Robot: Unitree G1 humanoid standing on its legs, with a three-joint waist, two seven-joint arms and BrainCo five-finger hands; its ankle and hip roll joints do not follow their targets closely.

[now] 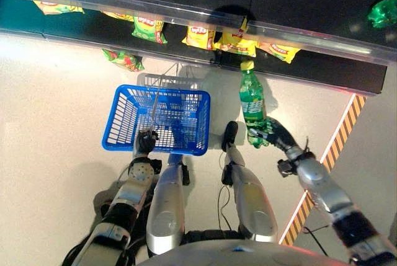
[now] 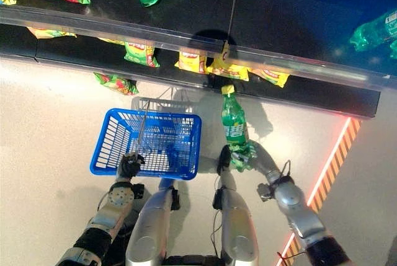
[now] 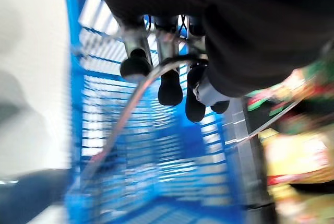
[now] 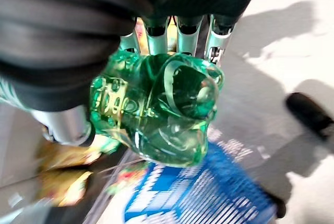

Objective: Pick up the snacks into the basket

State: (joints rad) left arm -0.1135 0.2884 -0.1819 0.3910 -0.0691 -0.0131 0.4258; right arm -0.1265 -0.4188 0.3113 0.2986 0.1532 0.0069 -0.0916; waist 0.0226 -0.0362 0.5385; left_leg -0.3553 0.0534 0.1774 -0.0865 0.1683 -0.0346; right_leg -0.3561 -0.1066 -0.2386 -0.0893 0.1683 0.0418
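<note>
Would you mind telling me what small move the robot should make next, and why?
Probably swing the right hand leftward until the green bottle hangs over the blue basket. The bottle is gripped by its base beside the basket, which the left hand holds by its handle.

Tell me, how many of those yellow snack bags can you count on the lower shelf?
5 at least: one at the far left, one above the blue basket, and three clustered near the bottle's cap. The shelf edge may hide more.
</note>
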